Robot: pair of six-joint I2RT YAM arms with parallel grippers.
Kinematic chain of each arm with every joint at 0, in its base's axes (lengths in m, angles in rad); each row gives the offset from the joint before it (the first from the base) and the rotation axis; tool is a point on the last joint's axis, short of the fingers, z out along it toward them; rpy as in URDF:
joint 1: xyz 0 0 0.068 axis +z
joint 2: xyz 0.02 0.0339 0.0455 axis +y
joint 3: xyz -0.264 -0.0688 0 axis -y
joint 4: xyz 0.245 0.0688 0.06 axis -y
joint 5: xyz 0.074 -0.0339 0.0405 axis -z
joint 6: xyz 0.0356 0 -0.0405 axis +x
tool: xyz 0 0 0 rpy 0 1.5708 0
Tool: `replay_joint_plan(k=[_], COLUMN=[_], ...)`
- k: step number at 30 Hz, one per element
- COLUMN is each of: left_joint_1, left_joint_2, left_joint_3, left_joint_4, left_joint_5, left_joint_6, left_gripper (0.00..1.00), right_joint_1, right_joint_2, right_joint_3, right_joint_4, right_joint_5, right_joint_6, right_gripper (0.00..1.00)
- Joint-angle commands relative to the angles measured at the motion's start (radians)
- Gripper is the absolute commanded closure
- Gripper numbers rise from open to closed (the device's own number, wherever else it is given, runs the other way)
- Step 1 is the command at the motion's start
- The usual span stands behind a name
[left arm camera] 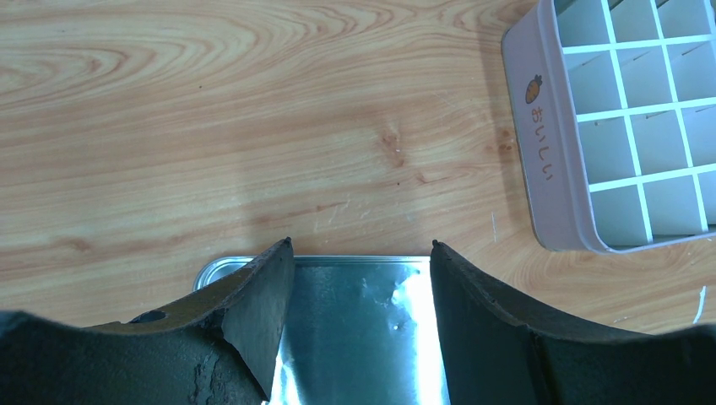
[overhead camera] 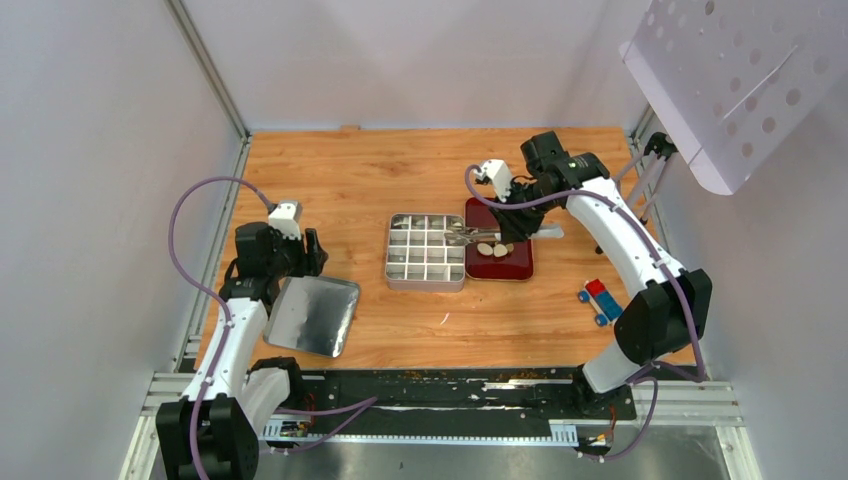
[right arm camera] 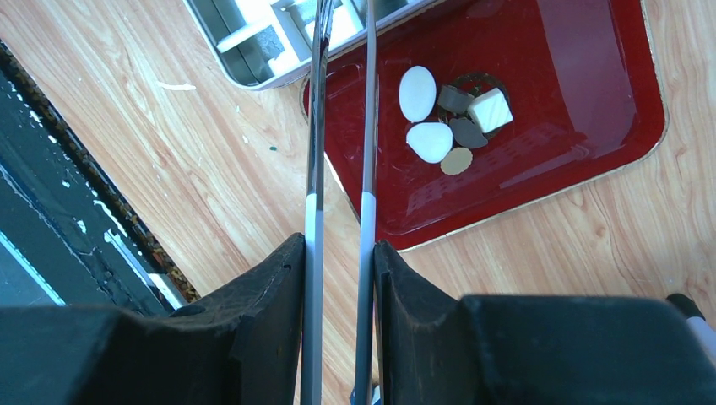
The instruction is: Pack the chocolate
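Note:
Several chocolate pieces [right arm camera: 429, 142], cream-white and dark brown, lie grouped on a red tray [right arm camera: 583, 101], also seen from above [overhead camera: 492, 249]. My right gripper [right arm camera: 338, 240] is shut on the long metal tongs [right arm camera: 367, 169], whose arms reach over the tray's left edge to the compartment tin [right arm camera: 253, 63]. Their tips run out of the wrist view, so I cannot tell if they hold a piece. From above, the right gripper [overhead camera: 515, 222] is over the tray and the tongs [overhead camera: 458, 238] end at the tin [overhead camera: 425, 250]. My left gripper [left arm camera: 361, 245] is open and empty over the shiny tin lid [left arm camera: 355, 321].
The tin [left arm camera: 625, 126] lies right of the left gripper [overhead camera: 312, 245]. The lid [overhead camera: 313, 315] lies at the front left. A small red-and-blue block [overhead camera: 600, 298] lies at the right, near the right arm. A perforated white panel [overhead camera: 740, 70] hangs at the upper right. Walls enclose the table.

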Motion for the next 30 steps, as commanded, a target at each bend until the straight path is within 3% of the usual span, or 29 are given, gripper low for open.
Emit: replay_joint_plan(k=[1, 19, 30], left_joint_1=[0.008, 0.009, 0.009], left_joint_2=[-0.015, -0.015, -0.009], left_joint_3=[0.006, -0.002, 0.003], left_joint_4=[0.04, 0.047, 0.042], left_joint_5=[0.012, 0.015, 0.015], left_joint_6=[-0.013, -0.014, -0.012], left_gripper=[0.31, 0.31, 0.31], right_joint_1=[0.005, 0.005, -0.072], right_joint_2=[-0.008, -0.014, -0.056], right_joint_3=[0.019, 0.025, 0.008], right_joint_4=[0.033, 0.034, 0.04], right_joint_5=[0.017, 0.01, 0.033], right_joint_6=[-0.011, 0.0, 0.016], right_gripper=[0.79, 0.61, 0.74])
